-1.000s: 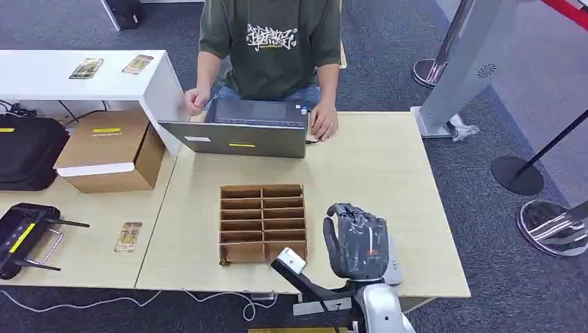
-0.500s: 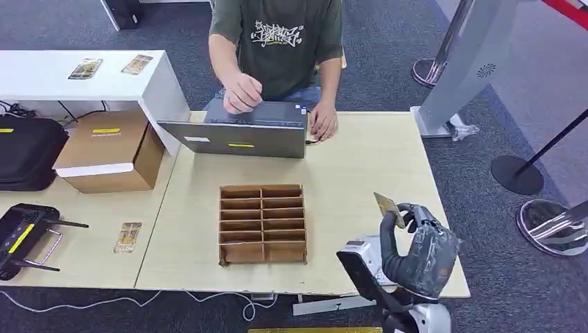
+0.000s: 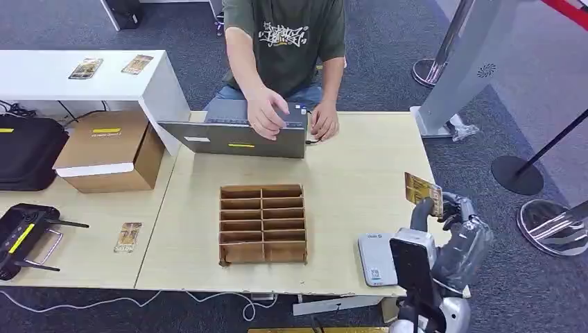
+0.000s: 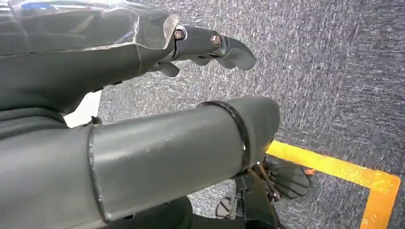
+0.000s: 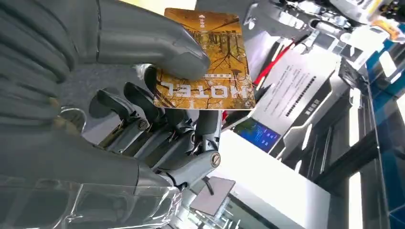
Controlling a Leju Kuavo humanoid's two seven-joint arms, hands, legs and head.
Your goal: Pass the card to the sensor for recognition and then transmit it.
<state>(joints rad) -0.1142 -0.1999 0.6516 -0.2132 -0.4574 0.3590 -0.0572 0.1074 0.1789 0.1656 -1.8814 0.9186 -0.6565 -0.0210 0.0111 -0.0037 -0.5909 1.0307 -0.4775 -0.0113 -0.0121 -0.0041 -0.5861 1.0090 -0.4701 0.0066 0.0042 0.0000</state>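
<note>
One card (image 3: 423, 193), pinched upright in the right hand (image 3: 457, 239), has been lifted away from the grey sensor (image 3: 377, 259) on the bench (image 3: 360, 173) and should now be passed on.

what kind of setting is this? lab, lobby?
Likely an indoor demo or test area staged as a hotel check-in desk. A person works a laptop across the table, stanchion bases stand on carpet, and the right robot hand holds a card printed HOTEL.
</note>
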